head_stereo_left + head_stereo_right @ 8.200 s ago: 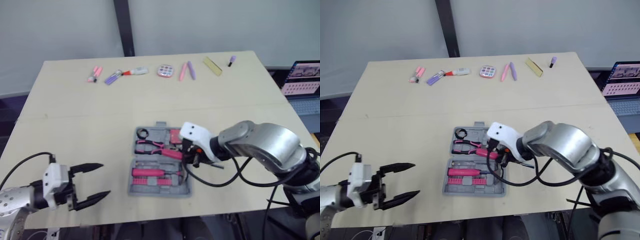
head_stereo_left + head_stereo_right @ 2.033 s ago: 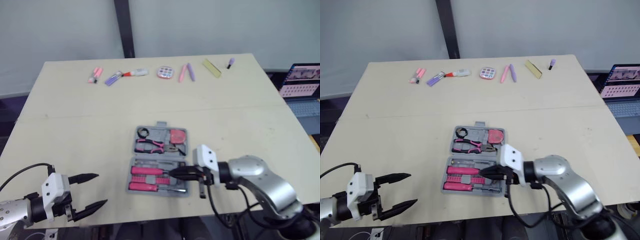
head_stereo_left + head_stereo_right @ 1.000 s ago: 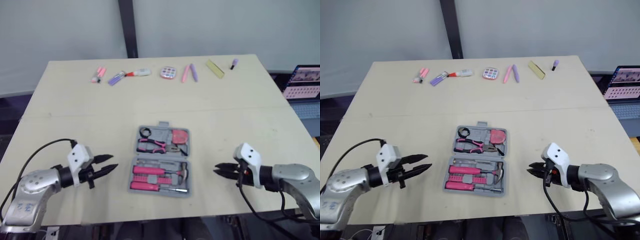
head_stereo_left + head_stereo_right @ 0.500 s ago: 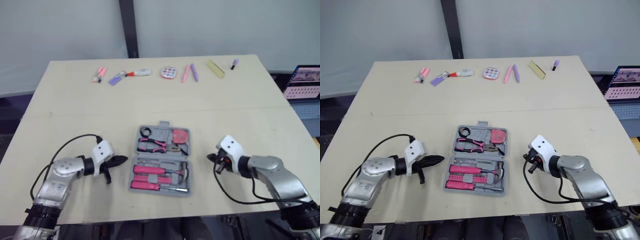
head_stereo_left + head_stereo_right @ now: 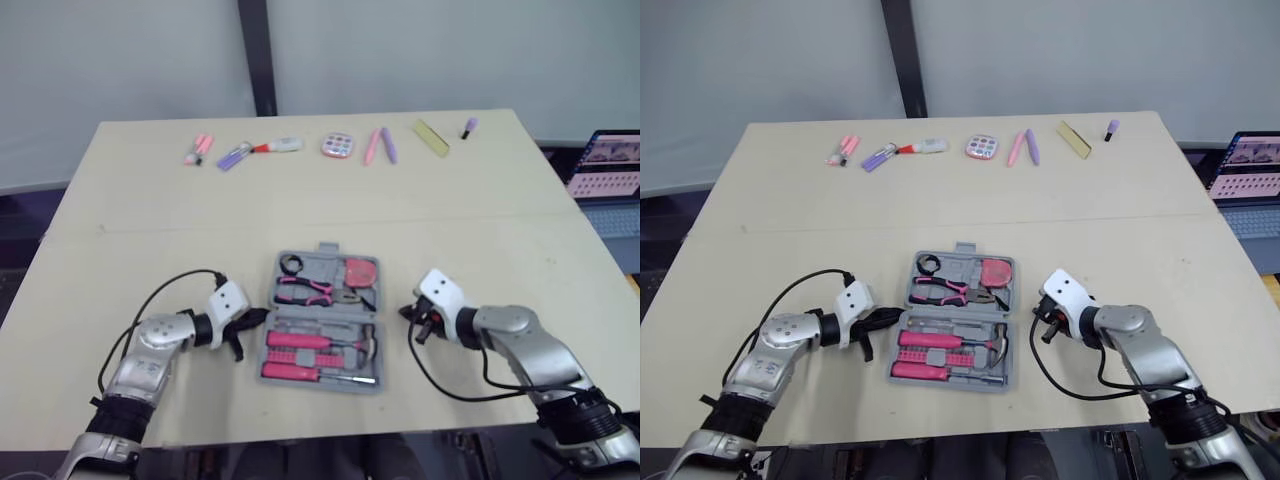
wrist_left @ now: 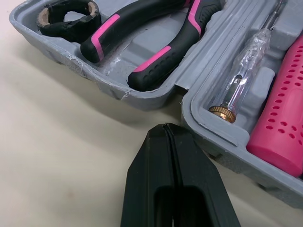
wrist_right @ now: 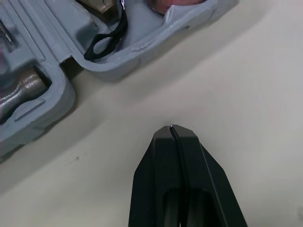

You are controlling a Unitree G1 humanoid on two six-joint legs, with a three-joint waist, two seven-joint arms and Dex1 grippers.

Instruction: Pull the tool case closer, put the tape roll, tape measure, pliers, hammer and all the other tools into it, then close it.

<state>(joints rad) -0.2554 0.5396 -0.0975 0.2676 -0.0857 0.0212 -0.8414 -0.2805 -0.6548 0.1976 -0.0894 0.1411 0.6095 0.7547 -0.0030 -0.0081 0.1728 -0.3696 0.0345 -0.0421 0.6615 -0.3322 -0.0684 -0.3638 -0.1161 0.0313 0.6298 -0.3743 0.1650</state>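
Seemingly down to the last step: closing. Lying open and flat near the front edge of the pale wooden desk (image 5: pixel 150 200), the grey moulded plastic tool case (image 5: pixel 958 313), with nothing loose seen beside it. Best done by getting under the outer rim of one half and swinging it over about the hinge line, while pinning the other half against sliding on the smooth top. Worth checking first for anything standing proud of its recess: the round pink tape measure (image 5: pixel 358 272), the pink-and-black pliers (image 5: pixel 312 291), the steel-headed hammer (image 5: pixel 365 343), the small black tape roll (image 5: pixel 289 264). Otherwise, risk of a lid stopped short of latching.

Reaching in low from either side, both forearms, wrists slanting down toward the desk. Left end effector (image 6: pixel 166 126) pressed fully shut on nothing, tip just beside the notch between the two halves on the case's left edge; hard to say whether touching. Right end effector (image 7: pixel 171 127) likewise shut and empty, pointed at the case's right edge, with a bare strip of desk between.
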